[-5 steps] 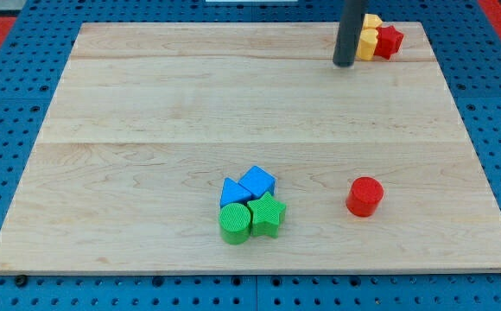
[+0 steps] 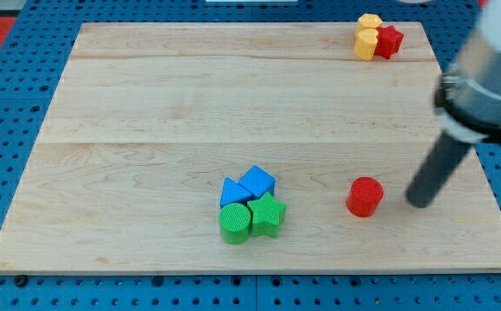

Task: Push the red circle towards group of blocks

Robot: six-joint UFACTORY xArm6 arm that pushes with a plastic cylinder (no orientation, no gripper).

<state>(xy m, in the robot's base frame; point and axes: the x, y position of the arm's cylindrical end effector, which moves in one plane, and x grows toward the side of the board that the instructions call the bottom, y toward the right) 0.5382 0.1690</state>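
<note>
The red circle (image 2: 364, 196) lies on the wooden board at the lower right. My tip (image 2: 418, 203) stands just to its right, a short gap away, not touching it. A group of blocks sits left of the red circle near the bottom middle: a blue cube (image 2: 256, 182), a blue triangle (image 2: 232, 192), a green circle (image 2: 234, 223) and a green star (image 2: 268, 214), all touching.
At the board's top right corner a red star (image 2: 390, 41) touches two yellow blocks (image 2: 368, 39). The arm's grey body (image 2: 488, 73) hangs over the board's right edge. The board (image 2: 147, 112) lies on a blue pegboard.
My tip has moved from the top right, beside the yellow blocks, down to the right side of the red circle. No block has moved.
</note>
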